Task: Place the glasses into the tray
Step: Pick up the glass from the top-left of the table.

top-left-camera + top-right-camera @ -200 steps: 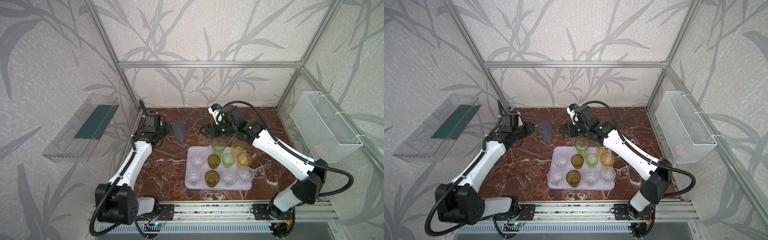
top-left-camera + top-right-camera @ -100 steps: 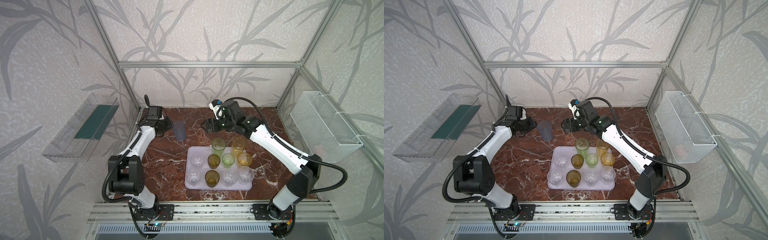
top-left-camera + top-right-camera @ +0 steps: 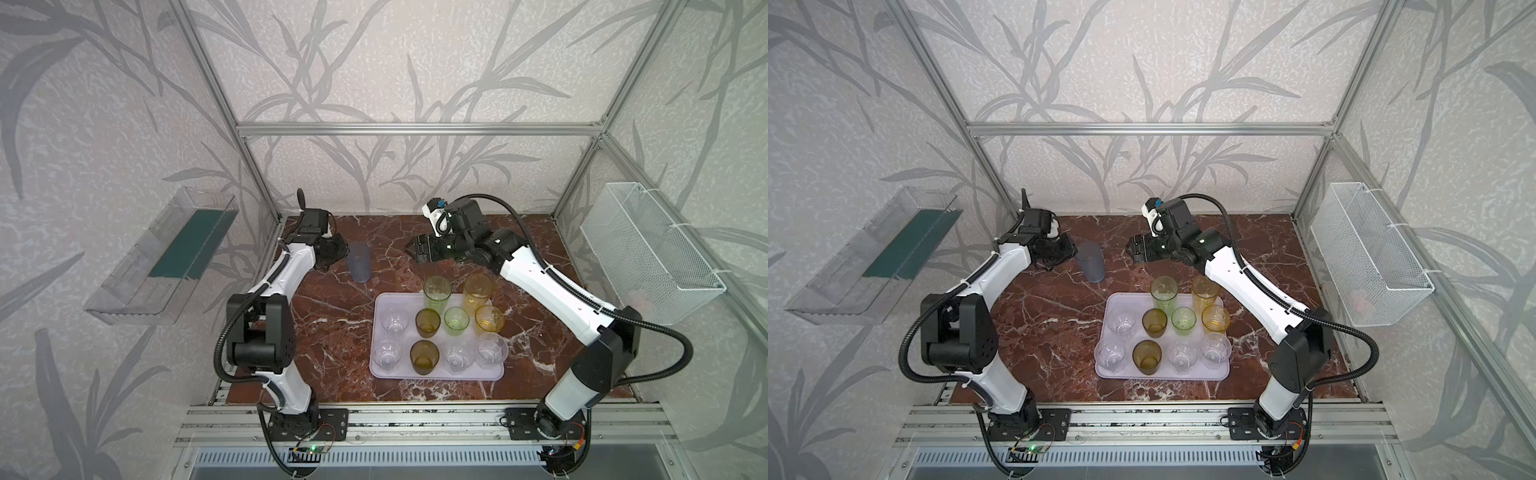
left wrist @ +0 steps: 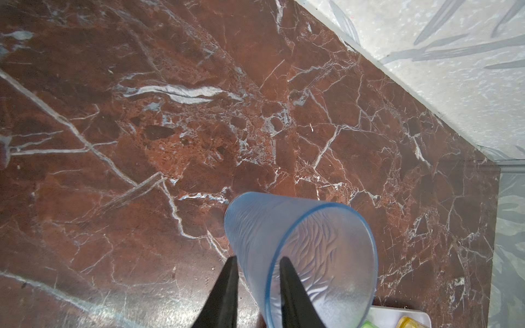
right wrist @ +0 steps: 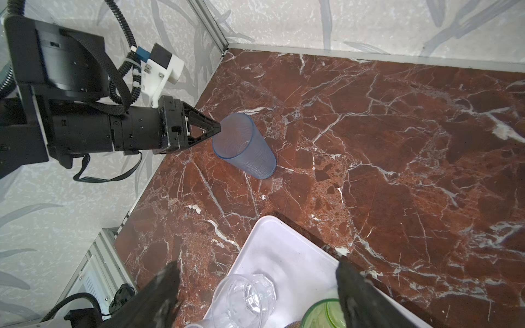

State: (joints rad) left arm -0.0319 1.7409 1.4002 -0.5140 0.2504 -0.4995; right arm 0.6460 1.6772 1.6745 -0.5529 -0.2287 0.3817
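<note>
Eleven glasses [image 3: 428, 322]: ten stand upright in the tray [image 3: 440, 375]; one stands outside it.
Tray contents: a tall green glass [image 3: 436, 289] and a tall yellow glass [image 3: 478, 291] at the far edge; short clear, amber-brown, green and yellow ones in two rows nearer the front.
Blue-grey glass [image 3: 359, 262]: upright and mouth up on the bench [image 3: 332, 328], beyond the tray's far left corner and apart from it; seen in both top views.
Left tool [image 4: 259, 257]: at the rim of the blue-grey glass, one finger [image 4: 230, 286] outside the wall and the other inside. The fingers are a little apart; whether they press on the wall cannot be told.
Right tool [image 5: 255, 262]: fingers wide apart with nothing held between them; held above the bench near the tray's far edge, pointing toward the blue-grey glass and well apart from it.
Bench surface: red-brown marble pattern with white veins.
Surroundings: a clear bin [image 3: 166, 257] on the left wall; a white wire basket [image 3: 648, 249] on the right wall.
</note>
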